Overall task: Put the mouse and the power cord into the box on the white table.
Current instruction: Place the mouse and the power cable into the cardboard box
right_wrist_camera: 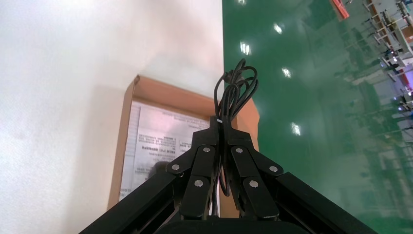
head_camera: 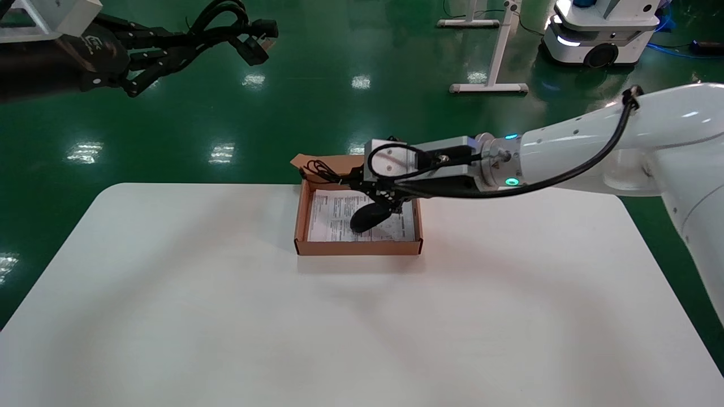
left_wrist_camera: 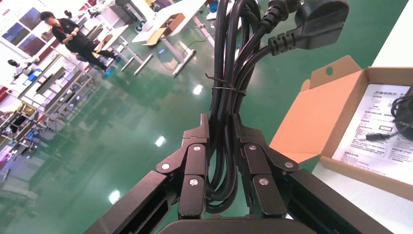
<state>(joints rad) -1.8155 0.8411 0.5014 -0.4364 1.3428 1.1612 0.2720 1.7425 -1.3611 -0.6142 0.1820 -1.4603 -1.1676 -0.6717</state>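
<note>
Head view shows the right gripper [head_camera: 342, 180] pinching the mouse's thin wire, the mouse [head_camera: 369, 217] dangling directly over the box [head_camera: 358, 246]; left gripper [left_wrist_camera: 220, 127] clamps the power cord [left_wrist_camera: 234, 73], well apart.

A brown cardboard box [head_camera: 358, 246] lined with a white sheet [head_camera: 331, 217] of fine black print sits on the plain white table [head_camera: 226, 316], with a black mouse [head_camera: 369, 217] hanging over it, a black power cord [left_wrist_camera: 229, 97] in the black left gripper [left_wrist_camera: 219, 146], and glossy green floor [head_camera: 283, 113] beyond.
</note>
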